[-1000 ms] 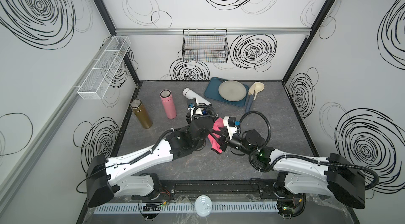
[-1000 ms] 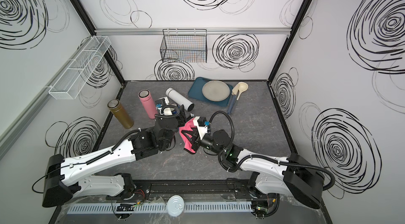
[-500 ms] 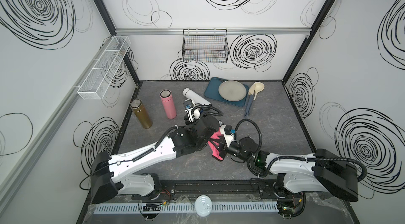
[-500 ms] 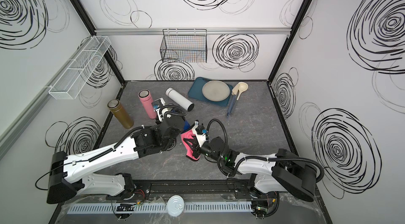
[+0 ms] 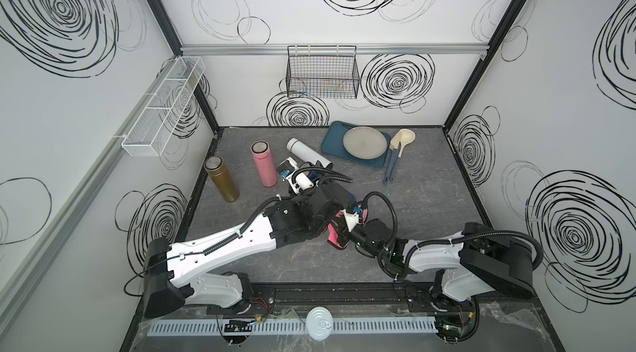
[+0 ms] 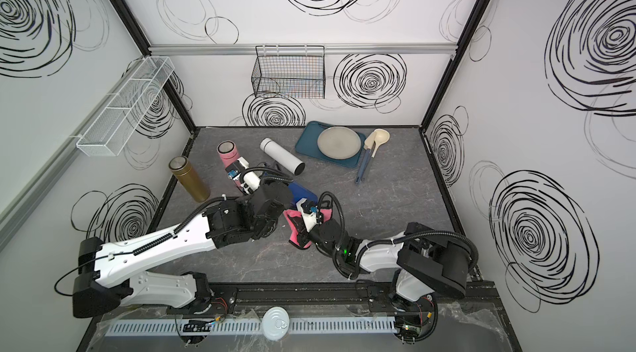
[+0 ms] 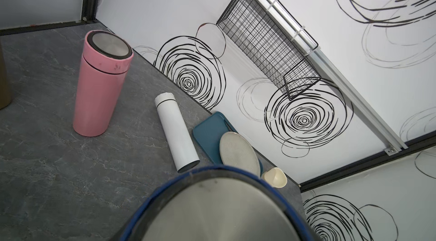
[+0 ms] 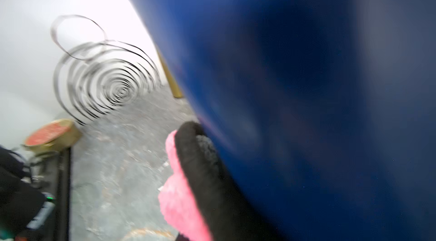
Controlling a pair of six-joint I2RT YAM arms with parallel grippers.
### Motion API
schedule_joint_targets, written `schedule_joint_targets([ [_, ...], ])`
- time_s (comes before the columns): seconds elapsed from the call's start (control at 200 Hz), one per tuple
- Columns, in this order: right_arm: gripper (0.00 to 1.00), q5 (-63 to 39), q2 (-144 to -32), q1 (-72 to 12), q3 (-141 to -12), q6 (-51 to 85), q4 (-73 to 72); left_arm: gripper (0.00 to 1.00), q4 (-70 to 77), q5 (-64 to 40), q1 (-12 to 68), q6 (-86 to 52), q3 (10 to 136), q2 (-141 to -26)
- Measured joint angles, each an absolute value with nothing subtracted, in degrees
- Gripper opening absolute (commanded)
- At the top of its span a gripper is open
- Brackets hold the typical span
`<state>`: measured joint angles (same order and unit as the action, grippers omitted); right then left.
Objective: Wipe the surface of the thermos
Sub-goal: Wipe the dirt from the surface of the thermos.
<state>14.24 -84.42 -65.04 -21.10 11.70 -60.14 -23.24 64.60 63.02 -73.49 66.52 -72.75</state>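
**Pink cloth pressing on a blue thermos at mid-table**

Blue thermos (image 6: 303,195) is sitting near the middle of the grey table (image 5: 430,202), mostly hidden in both top views beneath the left arm's black wrist. The left gripper (image 6: 278,195) is clamping it. The jaws themselves are lying out of sight under that wrist, but the left wrist view is showing the bottle's steel lid (image 7: 224,209) right below the camera, so the grip is sitting close under the top. Whether the base is touching the table I cannot tell.

The right gripper (image 5: 345,226) is reaching in from the right, its jaws pinched tight on a pink cloth (image 5: 337,235). The right wrist view is blurred. In it the pink pile is lying against the bottle's blue wall, with a dark strip (image 8: 195,157) between them; finger or cloth edge, I cannot tell.

Further back on the left, a pink thermos (image 5: 264,164) and a gold thermos (image 5: 222,179) are standing upright, apart from each other. A white thermos (image 5: 309,157) is lying on its side near a teal tray (image 5: 335,147), which is carrying a grey plate (image 5: 364,142). A cream spoon (image 5: 401,138) and a blue-handled spatula (image 5: 392,167) are lying just right of the tray. A black wire basket (image 5: 321,71) is hanging on the back wall and a white wire rack (image 5: 163,105) on the left wall.
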Motion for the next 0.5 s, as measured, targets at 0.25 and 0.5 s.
schedule_joint_targets([
  [0.25, 0.00, 16.0, -84.2, -65.6, -26.9, 9.3, -59.5, 0.00, -25.7, 66.4, 63.0, -79.1, 67.8, -72.9],
  [0.5, 0.00, 19.1, -85.3, -66.5, -29.1, 9.2, -63.2, 0.00, -27.8, 65.7, 63.0, -86.8, 69.0, -75.1],
])
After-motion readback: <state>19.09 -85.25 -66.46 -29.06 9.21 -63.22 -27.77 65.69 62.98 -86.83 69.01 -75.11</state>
